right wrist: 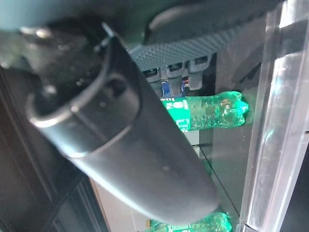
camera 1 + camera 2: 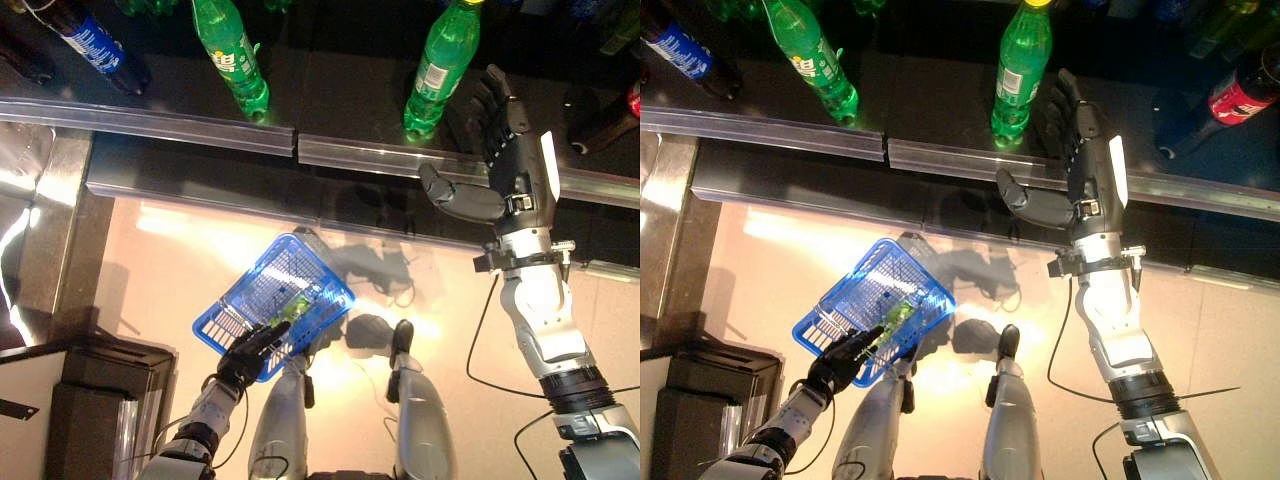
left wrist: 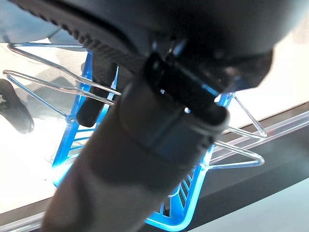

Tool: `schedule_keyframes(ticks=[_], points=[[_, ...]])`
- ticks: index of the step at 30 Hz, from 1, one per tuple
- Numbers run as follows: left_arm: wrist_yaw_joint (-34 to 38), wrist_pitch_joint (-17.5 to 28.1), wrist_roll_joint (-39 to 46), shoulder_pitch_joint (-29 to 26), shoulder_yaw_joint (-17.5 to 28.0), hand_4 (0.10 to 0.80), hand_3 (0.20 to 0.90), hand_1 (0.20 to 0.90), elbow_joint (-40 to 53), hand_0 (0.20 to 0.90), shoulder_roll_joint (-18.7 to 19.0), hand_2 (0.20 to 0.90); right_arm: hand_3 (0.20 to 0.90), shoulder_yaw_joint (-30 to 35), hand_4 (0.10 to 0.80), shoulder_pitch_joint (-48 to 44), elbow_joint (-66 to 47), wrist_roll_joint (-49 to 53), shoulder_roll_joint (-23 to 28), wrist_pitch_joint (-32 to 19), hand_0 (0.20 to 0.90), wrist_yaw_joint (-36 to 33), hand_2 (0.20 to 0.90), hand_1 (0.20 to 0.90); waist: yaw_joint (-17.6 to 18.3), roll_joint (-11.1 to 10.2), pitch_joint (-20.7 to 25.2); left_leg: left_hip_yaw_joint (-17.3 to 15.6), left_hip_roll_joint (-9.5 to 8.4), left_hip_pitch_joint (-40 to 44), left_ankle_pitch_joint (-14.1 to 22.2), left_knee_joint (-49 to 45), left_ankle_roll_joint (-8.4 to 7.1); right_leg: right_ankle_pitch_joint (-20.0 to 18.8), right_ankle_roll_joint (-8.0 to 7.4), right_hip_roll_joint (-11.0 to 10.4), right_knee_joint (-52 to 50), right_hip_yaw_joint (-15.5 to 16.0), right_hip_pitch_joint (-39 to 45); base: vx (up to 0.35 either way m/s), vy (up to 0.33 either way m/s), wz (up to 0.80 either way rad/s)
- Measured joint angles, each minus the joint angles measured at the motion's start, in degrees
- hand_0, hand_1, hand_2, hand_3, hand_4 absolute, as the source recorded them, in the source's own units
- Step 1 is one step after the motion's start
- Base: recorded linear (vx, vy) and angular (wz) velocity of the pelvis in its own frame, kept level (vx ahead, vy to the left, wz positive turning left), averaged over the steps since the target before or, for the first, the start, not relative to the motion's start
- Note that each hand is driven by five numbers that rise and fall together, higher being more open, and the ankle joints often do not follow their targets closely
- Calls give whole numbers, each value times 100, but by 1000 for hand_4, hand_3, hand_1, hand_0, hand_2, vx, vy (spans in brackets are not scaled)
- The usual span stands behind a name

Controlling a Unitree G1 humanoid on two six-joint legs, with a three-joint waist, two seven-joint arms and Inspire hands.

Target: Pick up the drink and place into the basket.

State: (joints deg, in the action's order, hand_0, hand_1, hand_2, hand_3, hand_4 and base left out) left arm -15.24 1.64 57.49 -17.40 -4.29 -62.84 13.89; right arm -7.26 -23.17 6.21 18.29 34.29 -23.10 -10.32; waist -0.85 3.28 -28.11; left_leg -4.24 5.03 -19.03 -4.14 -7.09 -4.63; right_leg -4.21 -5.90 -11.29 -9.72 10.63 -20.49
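- A shelf (image 2: 200, 125) runs across the far side of the scene, with bottles standing on it in a row.
- One bottle (image 2: 440, 60) stands right of centre; the right hand (image 2: 515, 165) is just beside it on its right, fingers straight, thumb reaching below the bottle's base.
- Another bottle (image 2: 230, 55) stands well to its left.
- The basket (image 2: 275, 300) hangs below the shelf, nearer the robot, held at its near edge by the left hand (image 2: 245, 358).
- Something small, possibly a drink, lies in the basket.

Blue slatted basket (image 2: 275, 295), green bottles (image 2: 441, 62) with yellow caps, dark bottle with blue label (image 2: 95, 45), silver shelf rail (image 2: 150, 122)
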Motion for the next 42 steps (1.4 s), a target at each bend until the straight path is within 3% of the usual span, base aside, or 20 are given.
schedule_keyframes(ticks=[19,42], points=[[66,-84,-29,-1,14,100,200,300,115,300,4,300,900,13,800,-641,1143,1102,12,183,900,48,900,900,-221,-31,-29,74,-13,63,-1,-5,-1,1,-3,-14,29,89,142,0,-1,1],[73,-244,-37,-4,-182,100,200,300,223,300,53,300,900,-102,800,-1934,2312,1214,370,650,900,-77,900,900,-402,-25,-32,195,-62,180,-2,-6,4,-12,-31,-51,122,208,386,1,1,2]])
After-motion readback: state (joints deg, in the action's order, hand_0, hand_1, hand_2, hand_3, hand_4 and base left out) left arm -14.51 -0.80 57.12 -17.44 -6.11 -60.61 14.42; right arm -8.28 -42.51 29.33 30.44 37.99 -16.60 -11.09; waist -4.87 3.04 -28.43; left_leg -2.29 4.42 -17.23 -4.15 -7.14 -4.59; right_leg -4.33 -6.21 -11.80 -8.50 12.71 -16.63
